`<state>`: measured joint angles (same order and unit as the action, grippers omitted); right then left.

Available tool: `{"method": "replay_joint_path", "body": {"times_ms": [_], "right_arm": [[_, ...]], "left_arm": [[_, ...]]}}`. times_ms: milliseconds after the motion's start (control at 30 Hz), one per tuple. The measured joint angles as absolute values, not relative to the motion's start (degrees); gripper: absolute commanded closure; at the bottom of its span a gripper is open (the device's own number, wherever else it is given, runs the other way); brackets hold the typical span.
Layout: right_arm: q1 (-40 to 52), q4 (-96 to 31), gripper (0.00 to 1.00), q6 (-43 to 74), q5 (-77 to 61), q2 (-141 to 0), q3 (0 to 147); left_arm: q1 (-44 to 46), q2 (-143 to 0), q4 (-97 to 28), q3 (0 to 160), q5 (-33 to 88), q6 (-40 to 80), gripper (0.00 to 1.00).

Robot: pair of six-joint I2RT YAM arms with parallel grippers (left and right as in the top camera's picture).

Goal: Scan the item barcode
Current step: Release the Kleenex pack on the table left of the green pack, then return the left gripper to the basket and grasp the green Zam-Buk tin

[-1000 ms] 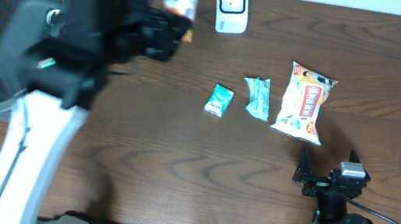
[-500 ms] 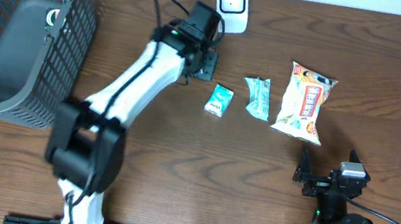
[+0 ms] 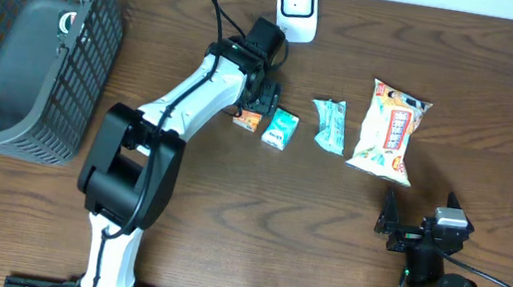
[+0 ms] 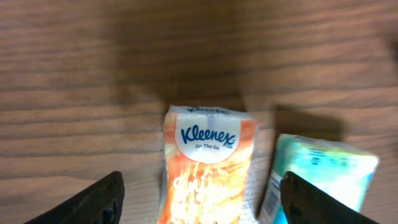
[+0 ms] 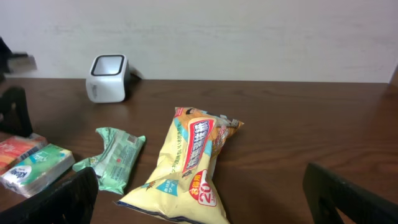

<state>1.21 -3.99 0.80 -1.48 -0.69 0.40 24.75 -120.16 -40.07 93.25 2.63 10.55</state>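
Left arm swung out from beside the basket to the table's middle since a second ago, and the orange pack, up near the scanner then, was now on the wood. Left gripper point(image 4: 199, 190) hung low over the pack, jaws spread wide, one dark finger point(image 4: 93, 200) each side with bare wood showing between fingers and pack, holding nothing. Orange tissue pack point(image 4: 208, 168) lay flat under it, white oval label reading "Kleenex" in blue with "On The Go" below; rest of the print was orange and white pattern, no barcode visible on this face. Teal pack point(image 4: 320, 177) lay just beside it on the right in the wrist view, a strip of small dark print along its near edge, too small to read. Overhead, the two packs sat side by side, nearly touching, below the white scanner point(image 3: 296, 8), which stood at the far table edge with its dark window facing the camera. Green wrapper point(image 3: 329, 125) lay near the teal pack, crumpled, text unreadable. Yellow snack bag point(image 5: 189, 165) lay beyond that, red panel with non-Latin characters and a big "20" near its lower end. Grey mesh basket point(image 3: 20, 40) was well apart at the far left corner. Right gripper point(image 5: 199, 193) sat parked near the front edge, jaws fully spread, empty, pointed at the snack bag.
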Motion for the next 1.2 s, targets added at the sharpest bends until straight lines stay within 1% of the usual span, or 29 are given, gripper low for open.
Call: {"method": "replay_joint_path", "body": {"times_ms": [33,133,200,267,367,467,567,767,900,1033,1200], "right_arm": [[1.2,-4.0,0.01,0.8,-1.5,-0.7,0.4],[1.2,-4.0,0.01,0.8,-1.5,-0.7,0.4],[1.2,-4.0,0.01,0.8,-1.5,-0.7,0.4],[1.2,-4.0,0.01,0.8,-1.5,-0.7,0.4],[1.2,-4.0,0.01,0.8,-1.5,-0.7,0.4],[1.2,-4.0,0.01,0.8,-1.5,-0.7,0.4],[1.2,-4.0,0.01,0.8,-1.5,-0.7,0.4],[1.2,-4.0,0.01,0.8,-1.5,-0.7,0.4],[1.2,-4.0,0.01,0.8,-1.5,-0.7,0.4],[1.2,-4.0,0.01,0.8,-1.5,-0.7,0.4],[1.2,-4.0,0.01,0.8,-1.5,-0.7,0.4]], "left_arm": [[24.7,-119.3,-40.0,93.6,2.6,10.5,0.2],[23.9,-114.2,-37.7,94.7,2.6,10.5,0.11],[22.6,-108.6,-33.8,95.5,2.5,10.4,0.05],[20.3,-102.1,-29.6,97.0,1.6,10.3,0.03],[15.5,-93.2,-24.1,98.7,-0.9,10.3,0.02],[7.6,-85.6,-19.5,100.0,-3.3,10.5,0.02],[0.3,-82.5,-16.1,100.2,-4.5,11.9,0.02],[-14.2,-84.3,-15.4,100.2,-4.4,17.3,0.02],[-23.0,-90.3,-15.8,100.1,1.5,21.2,0.03],[-26.4,-97.4,-16.1,100.1,7.0,20.9,0.03],[-26.9,-106.0,-16.5,99.9,11.8,15.0,0.03]]}}
